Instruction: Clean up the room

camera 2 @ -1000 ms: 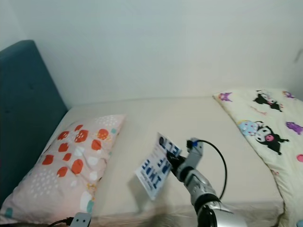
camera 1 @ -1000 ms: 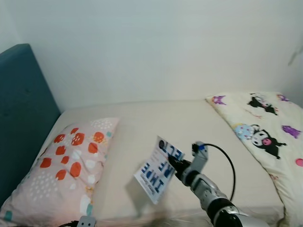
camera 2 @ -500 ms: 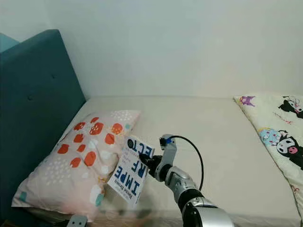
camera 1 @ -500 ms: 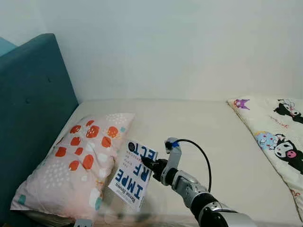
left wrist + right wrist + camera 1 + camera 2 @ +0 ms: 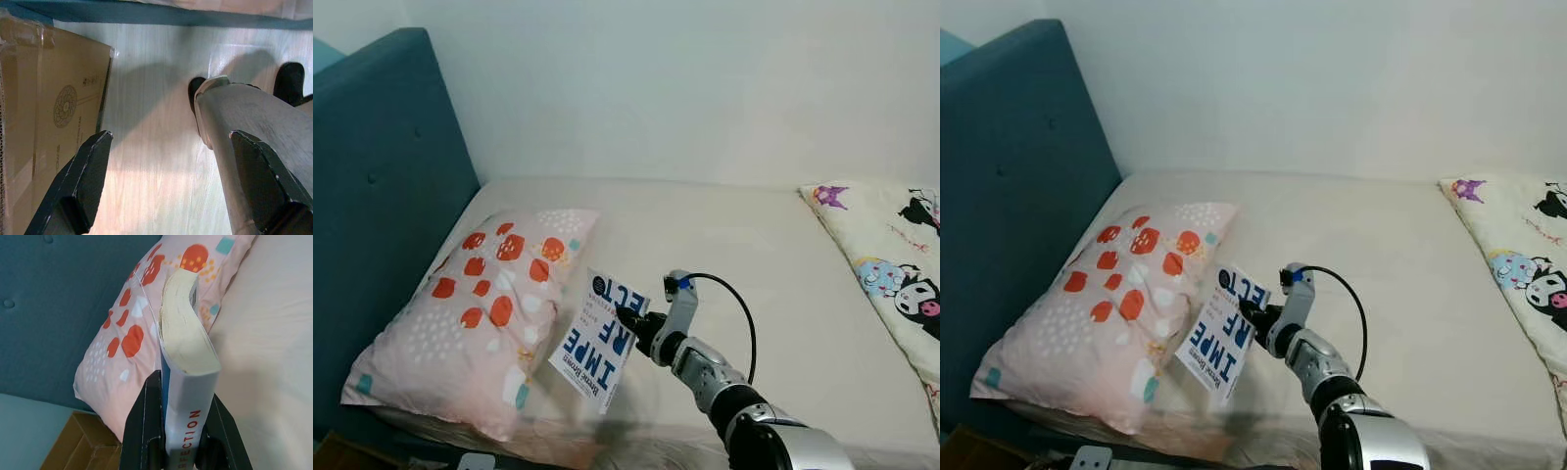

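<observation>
Gripping a book by its spine, the right pincer holds it above the bed. A pillow lies at its 9 o'clock. The left pincer hangs released over the floor.

You see a white paperback book with dark blue lettering, a pale pink pillow printed with red-orange blobs, white dots and teal marks, a plain cream bed sheet, a teal upholstered headboard, and a cream cartoon-print quilt bearing black and purple figures.
</observation>
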### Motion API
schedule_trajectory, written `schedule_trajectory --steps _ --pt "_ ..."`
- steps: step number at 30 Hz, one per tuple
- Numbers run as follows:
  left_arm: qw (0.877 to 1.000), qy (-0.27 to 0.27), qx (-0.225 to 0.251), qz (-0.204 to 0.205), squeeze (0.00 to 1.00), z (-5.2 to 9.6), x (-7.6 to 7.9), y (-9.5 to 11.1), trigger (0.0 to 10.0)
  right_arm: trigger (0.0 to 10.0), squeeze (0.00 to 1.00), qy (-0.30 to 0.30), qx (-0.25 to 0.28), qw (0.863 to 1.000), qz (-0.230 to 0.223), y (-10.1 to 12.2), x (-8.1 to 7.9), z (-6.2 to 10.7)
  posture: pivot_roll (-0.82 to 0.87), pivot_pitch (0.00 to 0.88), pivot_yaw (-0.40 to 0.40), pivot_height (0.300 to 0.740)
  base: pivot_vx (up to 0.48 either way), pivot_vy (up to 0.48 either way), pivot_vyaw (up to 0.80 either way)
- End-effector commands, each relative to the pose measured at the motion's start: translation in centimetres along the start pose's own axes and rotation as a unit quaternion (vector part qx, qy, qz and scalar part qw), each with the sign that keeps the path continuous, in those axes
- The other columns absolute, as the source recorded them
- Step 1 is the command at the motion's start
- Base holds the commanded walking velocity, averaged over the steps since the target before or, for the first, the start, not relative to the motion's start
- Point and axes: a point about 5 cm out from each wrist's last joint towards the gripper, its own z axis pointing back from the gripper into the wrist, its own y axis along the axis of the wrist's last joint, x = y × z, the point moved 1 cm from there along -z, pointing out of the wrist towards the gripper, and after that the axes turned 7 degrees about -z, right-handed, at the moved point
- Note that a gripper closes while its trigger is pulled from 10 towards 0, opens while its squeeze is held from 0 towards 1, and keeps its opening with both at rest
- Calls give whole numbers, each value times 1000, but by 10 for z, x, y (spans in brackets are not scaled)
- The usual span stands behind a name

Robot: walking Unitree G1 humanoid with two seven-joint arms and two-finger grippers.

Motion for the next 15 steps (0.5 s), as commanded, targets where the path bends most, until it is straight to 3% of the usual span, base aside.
schedule_trajectory --steps 1,15 --pt "1000 -7 -23 3 0 3 5 -15 10000 10000 0 9 16 1000 -12 4 -3 -1 103 154 -41 660 0 0 0" --pt "1000 -1 -23 13 0 6 0 -24 10000 10000 0 0 31 999 -33 9 -1 -1 133 181 -39 595 0 0 0"
